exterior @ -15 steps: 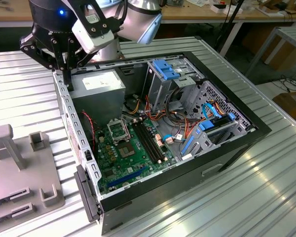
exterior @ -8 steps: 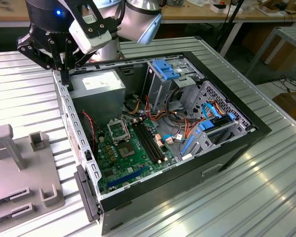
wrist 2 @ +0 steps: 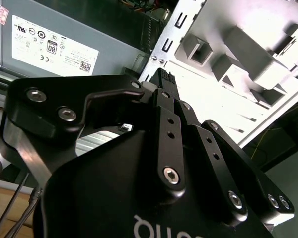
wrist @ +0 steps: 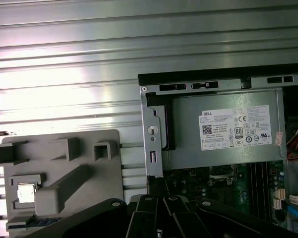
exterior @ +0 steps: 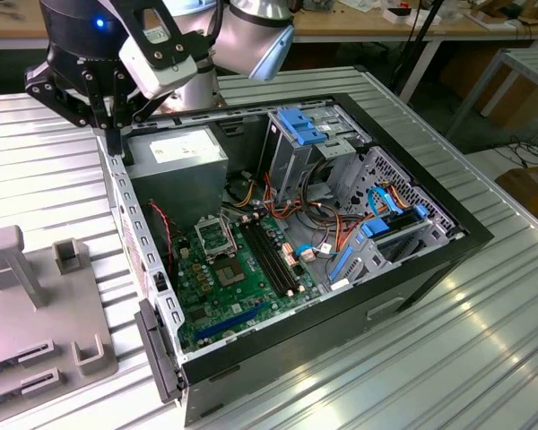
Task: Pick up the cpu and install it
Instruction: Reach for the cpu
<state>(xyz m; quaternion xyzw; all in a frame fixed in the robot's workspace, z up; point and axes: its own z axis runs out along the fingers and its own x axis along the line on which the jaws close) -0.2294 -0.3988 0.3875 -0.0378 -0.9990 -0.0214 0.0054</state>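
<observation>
The cpu [wrist: 26, 192] is a small silvery square lying in a recess of the grey holder tray [wrist: 89, 198] beside the computer, seen in the first wrist view. My gripper [exterior: 115, 148] hangs over the rear corner of the open computer case [exterior: 448, 242], on the exterior view's left. Its black fingers come together at the tip with nothing between them; that tip [wrist 2: 164, 79] sits by the case's metal edge. In the first wrist view my gripper [wrist: 156, 184] is above the case wall, apart from the cpu. The motherboard's cpu socket [exterior: 213, 237] lies uncovered inside the case.
A grey power supply [exterior: 175, 152] fills the case's rear corner under the gripper. Blue drive brackets [exterior: 300, 125], cables and memory slots [exterior: 273, 255] crowd the case. Upright posts [exterior: 18, 264] stand on the holder tray. The table [exterior: 484, 358] is ribbed metal.
</observation>
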